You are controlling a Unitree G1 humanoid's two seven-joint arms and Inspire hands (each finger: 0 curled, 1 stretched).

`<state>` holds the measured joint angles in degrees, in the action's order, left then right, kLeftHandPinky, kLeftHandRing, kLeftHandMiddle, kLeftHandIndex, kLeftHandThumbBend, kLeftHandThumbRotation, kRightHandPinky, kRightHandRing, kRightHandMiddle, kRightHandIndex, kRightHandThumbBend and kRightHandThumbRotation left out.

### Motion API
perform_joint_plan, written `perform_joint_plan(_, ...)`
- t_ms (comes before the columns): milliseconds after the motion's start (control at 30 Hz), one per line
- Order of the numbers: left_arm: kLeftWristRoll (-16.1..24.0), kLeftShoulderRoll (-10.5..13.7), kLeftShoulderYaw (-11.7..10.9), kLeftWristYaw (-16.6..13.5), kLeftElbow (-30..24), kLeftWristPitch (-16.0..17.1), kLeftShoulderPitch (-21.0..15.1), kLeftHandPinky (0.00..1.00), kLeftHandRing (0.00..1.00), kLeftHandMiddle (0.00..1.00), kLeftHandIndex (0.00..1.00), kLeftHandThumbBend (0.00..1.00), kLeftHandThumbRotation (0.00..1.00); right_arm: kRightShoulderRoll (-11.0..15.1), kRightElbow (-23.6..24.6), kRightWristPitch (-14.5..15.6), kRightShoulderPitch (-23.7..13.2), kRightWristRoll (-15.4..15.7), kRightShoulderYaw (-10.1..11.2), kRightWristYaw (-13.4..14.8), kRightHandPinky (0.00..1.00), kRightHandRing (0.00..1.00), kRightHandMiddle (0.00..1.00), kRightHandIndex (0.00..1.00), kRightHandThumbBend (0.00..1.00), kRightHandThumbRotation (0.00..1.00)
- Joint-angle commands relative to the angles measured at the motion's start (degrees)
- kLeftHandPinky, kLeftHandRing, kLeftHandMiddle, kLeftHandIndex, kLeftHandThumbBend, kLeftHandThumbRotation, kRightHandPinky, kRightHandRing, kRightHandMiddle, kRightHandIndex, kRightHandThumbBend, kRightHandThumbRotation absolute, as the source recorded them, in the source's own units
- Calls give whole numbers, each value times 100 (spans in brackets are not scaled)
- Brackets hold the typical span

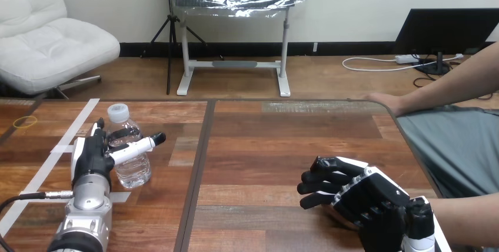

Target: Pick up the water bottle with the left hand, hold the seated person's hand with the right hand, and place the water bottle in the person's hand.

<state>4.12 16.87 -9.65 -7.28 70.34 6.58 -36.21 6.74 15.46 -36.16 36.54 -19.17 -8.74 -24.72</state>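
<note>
Left robot hand [91, 153] is open beside the clear plastic water bottle with a white cap [133, 169], which stands upright near the wooden bench's [265, 140] left edge. Right robot hand [365, 200] sits near the front right corner, against the person's forearm [471, 219]; its grip cannot be told.

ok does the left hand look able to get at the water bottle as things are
Likely yes: the left hand is right against the left side of the upright water bottle, with part of it lying across the bottle's front, and nothing on the table stands between them.
</note>
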Motion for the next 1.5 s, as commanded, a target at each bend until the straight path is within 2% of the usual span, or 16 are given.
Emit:
perform_joint_plan(0,31,-44,100,11,21,-48,-474,88,96,98,98,99,24,-22,140,-147,-253,25,3,-15,58,65,68,68,70,100)
perform_joint_plan(1167,135,-66,192,-72,30,-195,-567,85,93,94,94,100,20,-34,149,-219,-205,30,-8,-14,57,65,67,68,70,100)
perform_joint_plan(1467,204,-75,280,-233,-2,-302,-590,78,88,91,92,100,17,-36,163,-237,-194,14,-16,-23,57,65,67,68,70,100)
